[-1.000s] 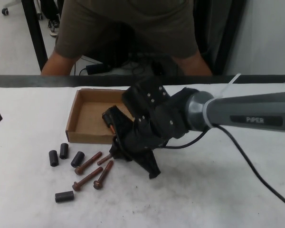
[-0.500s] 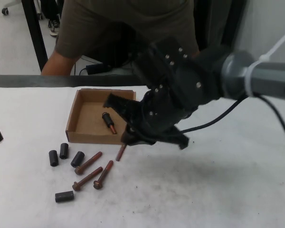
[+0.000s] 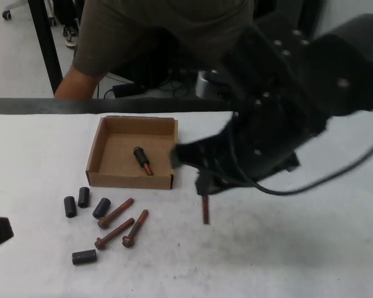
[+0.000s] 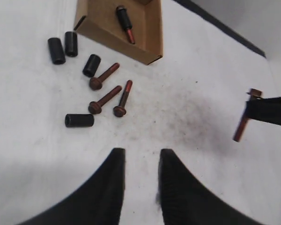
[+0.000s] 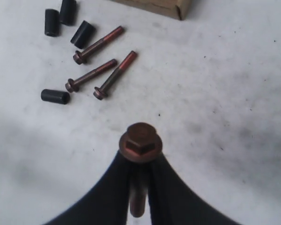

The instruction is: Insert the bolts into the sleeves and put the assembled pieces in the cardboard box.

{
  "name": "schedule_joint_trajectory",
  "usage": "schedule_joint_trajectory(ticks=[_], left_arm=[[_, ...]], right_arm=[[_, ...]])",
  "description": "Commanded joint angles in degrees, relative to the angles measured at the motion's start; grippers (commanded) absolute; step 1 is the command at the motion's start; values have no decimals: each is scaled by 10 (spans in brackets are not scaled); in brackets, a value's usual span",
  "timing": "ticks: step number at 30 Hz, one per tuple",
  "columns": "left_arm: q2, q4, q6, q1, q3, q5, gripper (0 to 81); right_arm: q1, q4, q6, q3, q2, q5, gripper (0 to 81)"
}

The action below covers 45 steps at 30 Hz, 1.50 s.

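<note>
Right gripper [image 3: 206, 186] grips one bolt [image 3: 205, 210] upright above the white surface [image 3: 286, 248], right of the cardboard box [image 3: 129, 180] containing one assembled piece [image 3: 142, 159]; three loose bolts [image 3: 115, 213] and four sleeves [image 3: 83, 197] lie just before the box.

The white bench top [image 3: 311, 261] carries dark smudges [image 4: 192, 117] near its middle. A black rail [image 3: 25, 105] runs along its far edge, and a black upright post [image 3: 46, 46] stands behind that. Past the rail lie tangled cables [image 3: 143, 90] on a pale floor [image 3: 12, 62].
</note>
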Motion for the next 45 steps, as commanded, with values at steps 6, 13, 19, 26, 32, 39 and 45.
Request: schedule_joint_trajectory(ticks=[6, 13, 19, 26, 32, 39, 45], left_arm=[[104, 1, 15, -2, -4, -35, 250], [199, -45, 5, -49, -28, -90, 367], [308, -129, -16, -128, -77, -179, 347], [472, -138, -16, -154, -161, -214, 342], [561, -140, -29, -154, -204, -263, 342], [603, -175, -32, -154, -221, -276, 342], [634, -206, -34, -153, -221, -282, 342]], right_arm=[[-2, 1, -23, 86, -111, 0, 2], [-2, 2, -23, 127, -178, -14, 2], [-2, 12, -23, 131, -204, -31, 2], [-2, 14, -23, 131, -229, -30, 2], [-2, 14, -23, 131, -245, -30, 2], [-2, 14, -23, 131, -246, -41, 2], [-2, 14, -23, 131, -246, -43, 2]])
